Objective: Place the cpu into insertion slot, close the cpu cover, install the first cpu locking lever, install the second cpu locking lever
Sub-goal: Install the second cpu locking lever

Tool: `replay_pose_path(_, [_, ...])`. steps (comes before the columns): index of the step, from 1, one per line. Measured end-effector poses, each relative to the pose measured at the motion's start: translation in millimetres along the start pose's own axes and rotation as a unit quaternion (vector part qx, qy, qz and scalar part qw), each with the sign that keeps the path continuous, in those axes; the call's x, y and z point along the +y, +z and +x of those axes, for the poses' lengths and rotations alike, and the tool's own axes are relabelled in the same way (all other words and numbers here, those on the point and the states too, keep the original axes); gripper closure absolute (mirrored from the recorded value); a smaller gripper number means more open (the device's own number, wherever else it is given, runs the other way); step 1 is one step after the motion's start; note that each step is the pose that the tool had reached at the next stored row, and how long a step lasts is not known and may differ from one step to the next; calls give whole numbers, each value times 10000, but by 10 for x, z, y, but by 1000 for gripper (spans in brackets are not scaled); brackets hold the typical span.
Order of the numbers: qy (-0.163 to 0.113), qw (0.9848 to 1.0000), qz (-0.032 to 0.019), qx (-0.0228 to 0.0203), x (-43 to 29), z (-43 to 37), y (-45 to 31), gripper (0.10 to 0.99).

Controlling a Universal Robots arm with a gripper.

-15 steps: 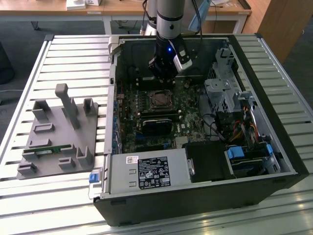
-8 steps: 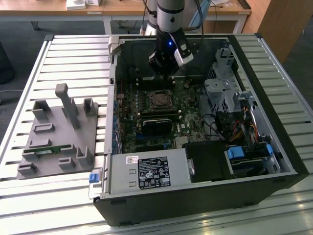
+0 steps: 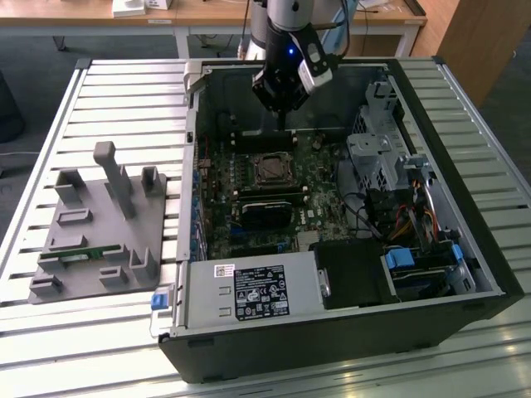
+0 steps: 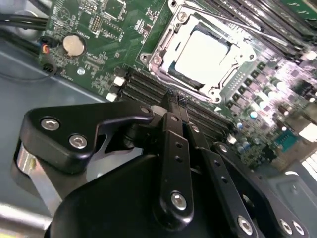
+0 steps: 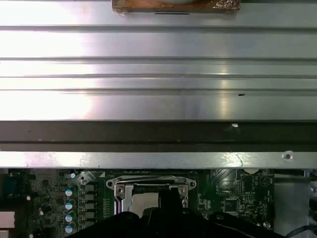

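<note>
Exterior view, open computer case [image 3: 465, 249] on slatted metal table [image 3: 99, 83]; gripper [image 3: 282, 124] fingers together, empty, wooden desks [image 3: 207, 12] behind

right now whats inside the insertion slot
The cpu sits in the insertion slot, framed by the cpu cover. The contacts beneath it are covered.

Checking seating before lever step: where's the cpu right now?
The cpu sits in the insertion slot on the motherboard, framed by the cpu cover in the second wrist view, just beyond the end effector and the long memory slots.
</note>
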State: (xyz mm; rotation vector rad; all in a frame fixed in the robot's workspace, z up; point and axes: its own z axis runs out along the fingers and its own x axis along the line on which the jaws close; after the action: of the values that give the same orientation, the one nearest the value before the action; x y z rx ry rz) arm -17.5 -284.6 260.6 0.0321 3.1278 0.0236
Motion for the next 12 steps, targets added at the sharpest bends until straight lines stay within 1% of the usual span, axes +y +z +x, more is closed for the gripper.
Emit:
replay_pose_path(3, [-1, 10000, 5, -1, -9, -1, -15, 980])
replay_pose_path(5, [0, 10000, 6, 0, -42, -1, -16, 980])
replay_pose_path(12, [0, 10000, 6, 0, -271, -6, -18, 980])
